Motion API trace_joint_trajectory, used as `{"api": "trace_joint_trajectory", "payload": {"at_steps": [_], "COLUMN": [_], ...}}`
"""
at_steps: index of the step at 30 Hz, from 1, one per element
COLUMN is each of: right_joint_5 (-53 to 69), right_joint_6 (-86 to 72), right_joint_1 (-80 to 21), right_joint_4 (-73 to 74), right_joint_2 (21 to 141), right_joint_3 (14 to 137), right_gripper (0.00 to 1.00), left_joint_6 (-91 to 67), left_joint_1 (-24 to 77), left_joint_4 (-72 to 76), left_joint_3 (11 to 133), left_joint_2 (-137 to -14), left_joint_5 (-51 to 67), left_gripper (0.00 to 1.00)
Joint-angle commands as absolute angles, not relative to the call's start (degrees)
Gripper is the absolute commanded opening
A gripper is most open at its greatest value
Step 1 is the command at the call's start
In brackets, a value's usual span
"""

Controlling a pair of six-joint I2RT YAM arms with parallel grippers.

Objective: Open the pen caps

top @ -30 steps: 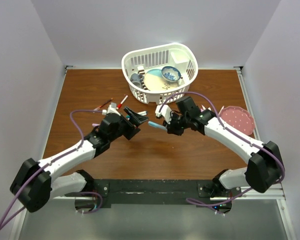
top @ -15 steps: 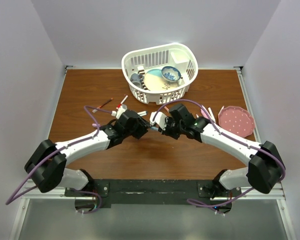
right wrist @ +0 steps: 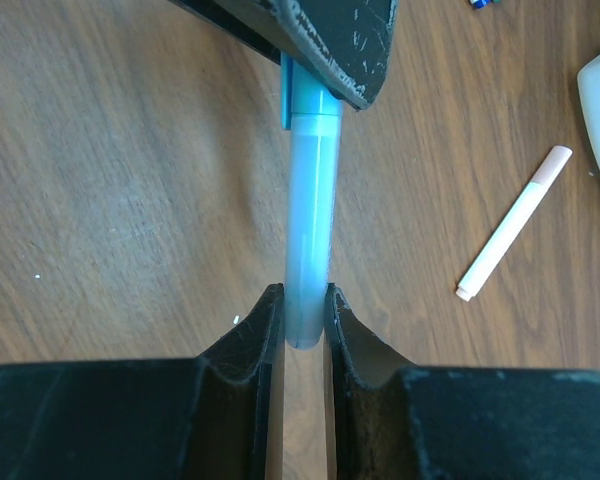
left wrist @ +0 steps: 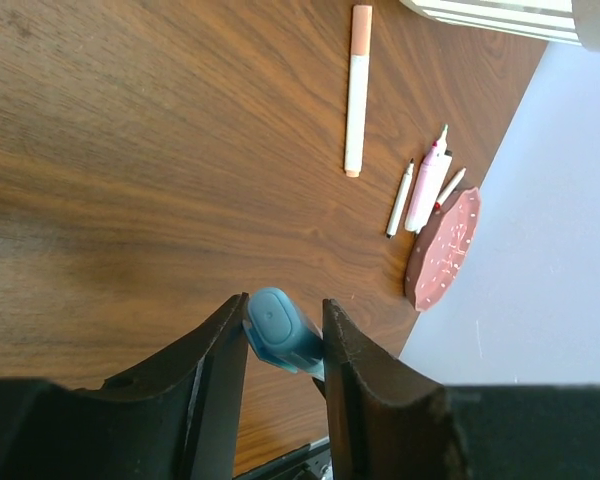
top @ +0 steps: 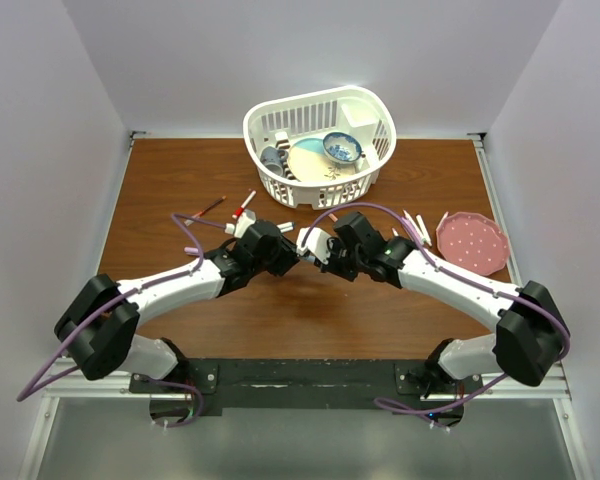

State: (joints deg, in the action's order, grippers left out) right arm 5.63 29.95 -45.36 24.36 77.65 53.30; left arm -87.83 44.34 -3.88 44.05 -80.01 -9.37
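Note:
A light blue pen (right wrist: 310,220) hangs in the air over the middle of the table, between my two grippers. My right gripper (right wrist: 303,300) (top: 318,252) is shut on the rear end of its barrel. The pen's teal cap (left wrist: 280,330) (right wrist: 286,95) sits between the fingers (left wrist: 218,352) of my left gripper (left wrist: 283,312) (top: 288,256), and both pads press against its sides. In the top view the two grippers meet tip to tip and hide most of the pen.
A white basket (top: 365,105) holding dishes stands at the back. A pink plate (top: 472,242) (left wrist: 442,250) lies to the right with loose pens (top: 415,225) (left wrist: 427,185) beside it. More pens (top: 245,205) lie at the left, and single ones (left wrist: 357,90) (right wrist: 513,222) lie nearby.
My left arm swung right to meet the right gripper, and its wide-open jaws closed onto the teal cap. The right gripper dropped slightly, still holding the pen.

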Motion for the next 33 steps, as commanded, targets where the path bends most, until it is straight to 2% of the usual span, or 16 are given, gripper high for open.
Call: {"api": "trace_joint_trajectory", "payload": {"at_steps": [1, 3, 7, 16, 17, 20, 26, 33], "right_joint_5": [11.2, 12.6, 15.5, 21.4, 21.7, 22.8, 25.5, 30.0], "right_joint_6": [30.4, 30.3, 30.1, 28.9, 28.7, 28.5, 27.1, 23.3], "right_joint_1": [-46.8, -47.0, -47.6, -48.3, -48.3, -48.3, -48.2, -45.4], "right_joint_4": [22.1, 22.2, 22.7, 23.4, 23.5, 23.5, 24.1, 23.6], "right_joint_2": [77.5, 77.7, 78.1, 79.5, 79.7, 79.8, 81.3, 82.4], "right_joint_3": [53.5, 53.6, 53.8, 54.2, 54.2, 54.1, 54.6, 55.4], "right_gripper": [0.00, 0.00, 0.02, 0.16, 0.23, 0.33, 0.39, 0.54], "left_joint_6": [-86.6, -85.8, -83.9, -81.5, -81.1, -79.7, -77.7, -74.8], "left_joint_1": [44.6, 44.6, 44.6, 44.6, 44.5, 44.5, 44.0, 43.6], "left_joint_4": [1.9, 3.5, 8.7, 22.9, 24.0, 27.1, 35.1, 40.1], "left_joint_3": [44.4, 43.7, 41.6, 35.3, 34.8, 33.1, 29.2, 27.0], "left_joint_2": [-80.0, -79.5, -78.8, -77.8, -77.7, -77.3, -76.6, -76.6], "left_joint_5": [-13.1, -13.8, -13.7, -10.7, -10.5, -9.8, -8.6, -6.2], "left_gripper": [0.16, 0.14, 0.00, 0.00, 0.00, 0.00, 0.00, 0.00]}}
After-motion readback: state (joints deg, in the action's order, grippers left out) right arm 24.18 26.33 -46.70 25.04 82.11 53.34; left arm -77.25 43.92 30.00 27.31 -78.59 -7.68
